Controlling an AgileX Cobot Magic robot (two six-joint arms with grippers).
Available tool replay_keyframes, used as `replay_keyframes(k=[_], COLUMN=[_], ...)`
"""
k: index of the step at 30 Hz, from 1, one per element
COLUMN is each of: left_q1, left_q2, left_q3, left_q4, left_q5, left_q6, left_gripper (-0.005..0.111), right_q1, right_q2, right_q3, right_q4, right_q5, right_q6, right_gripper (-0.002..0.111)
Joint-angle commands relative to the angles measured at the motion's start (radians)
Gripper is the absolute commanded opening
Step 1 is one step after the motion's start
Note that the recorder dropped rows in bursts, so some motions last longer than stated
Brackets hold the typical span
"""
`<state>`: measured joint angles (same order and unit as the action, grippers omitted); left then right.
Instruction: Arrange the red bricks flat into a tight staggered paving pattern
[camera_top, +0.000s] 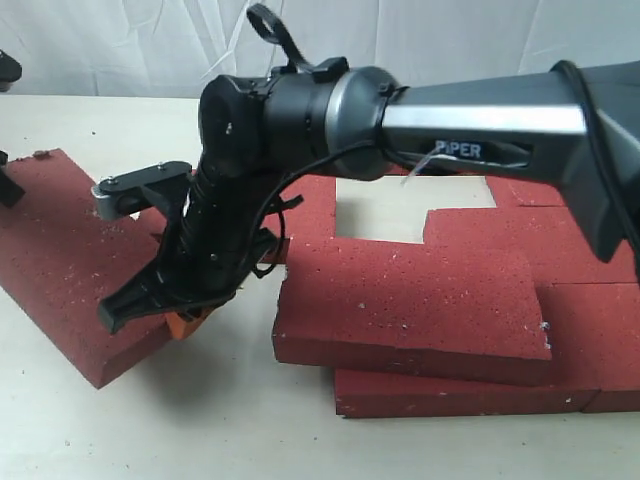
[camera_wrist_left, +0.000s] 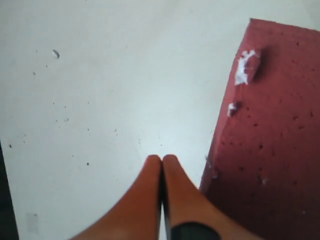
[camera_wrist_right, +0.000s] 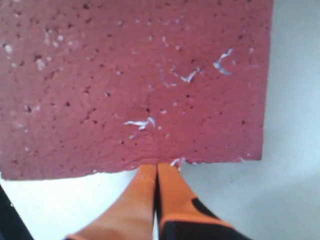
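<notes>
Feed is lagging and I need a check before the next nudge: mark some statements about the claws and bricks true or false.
1. The right claw is shut, tips at the edge of a brick. True.
2. The left claw grips a brick. False: it is shut on nothing, beside a chipped brick.
3. The paved group has a gap showing table. True.
4. Every brick is in that group. False: one loose brick lies apart on the left of the exterior view.

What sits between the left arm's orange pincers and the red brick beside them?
Only a bare strip of pale table, seen in the left wrist view; the shut left gripper stands apart from the red brick.
</notes>
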<state>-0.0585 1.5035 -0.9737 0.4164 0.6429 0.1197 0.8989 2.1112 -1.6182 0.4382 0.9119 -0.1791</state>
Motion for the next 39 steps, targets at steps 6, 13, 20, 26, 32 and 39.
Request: replay_keyframes(k=[6,13,20,26,32,39], left_q1=[0.113,0.148,0.148,0.148,0.148,0.146], left_q2=[0.102,0.148,0.148,0.148,0.148,0.124], left_q3=[0.047,0.049,0.049,0.049,0.049,0.001], left_q4=[-0.203,-0.205,-0.149,-0.106,-0.108,-0.456], left_q5=[-0.045,-0.057,-0.063,-0.061,-0.080,-0.140], left_q6=[-0.035,-0.042,-0.120,-0.125,-0.142,-0.108], left_gripper=[0.000,0.000,0.000,0.000,0.000,0.000], right_q1=[-0.004,-0.004,-0.004,-0.004,-0.004,-0.004], right_q2=[0.028,0.028,0.026,0.026,0.026,-0.014], right_q3=[-0.022,-0.022,-0.022,-0.022,-0.022,-0.022], right_q4=[0.034,-0.166,-0.224,-0.231,-0.231,-0.168], right_q5=[-0.128,-0.132,-0.093,-0.059,-0.061,-0.129], right_q6=[0.004,0.197,0.246,0.246,0.246,0.248], right_gripper=[-0.001,-0.001,-0.001,-0.001,-0.001,-0.001])
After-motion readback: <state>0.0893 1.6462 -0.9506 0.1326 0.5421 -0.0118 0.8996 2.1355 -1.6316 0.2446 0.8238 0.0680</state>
